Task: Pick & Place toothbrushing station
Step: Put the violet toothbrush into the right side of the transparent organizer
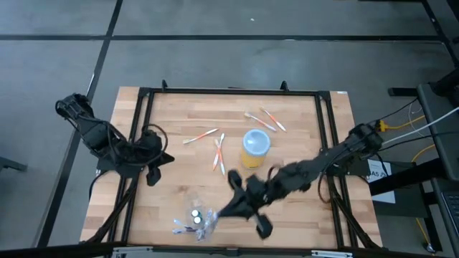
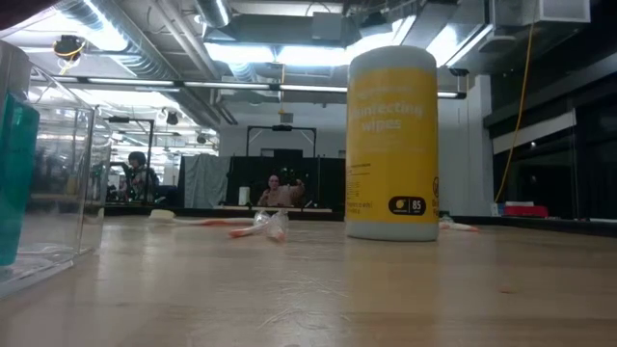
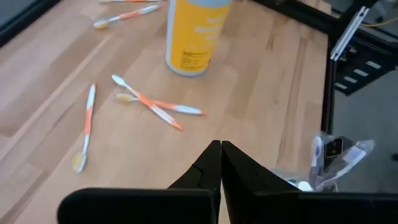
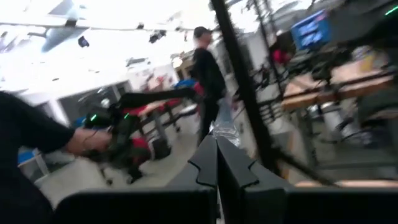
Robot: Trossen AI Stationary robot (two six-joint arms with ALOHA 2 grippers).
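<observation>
Several thin toothbrushes (image 1: pixel 218 152) (image 3: pixel 149 106) lie flat on the wooden table (image 1: pixel 301 115), some of them crossed. A yellow canister with a pale-blue top (image 1: pixel 255 145) (image 2: pixel 391 145) stands upright among them. A clear container with small tubes (image 1: pixel 196 221) (image 3: pixel 336 158) lies by the near edge. My left gripper (image 1: pixel 163 163) (image 3: pixel 219 148) is shut and hovers over the table's left side, tipped down toward the brushes. My right gripper (image 1: pixel 221 212) (image 4: pixel 216 142) is shut, raised above the table beside the container, and looks out into the room.
A black frame (image 1: pixel 229 92) runs around the table. In the low view the container's teal and clear parts (image 2: pixel 19 164) fill the left edge. People (image 4: pixel 205 68) stand in the room beyond the table.
</observation>
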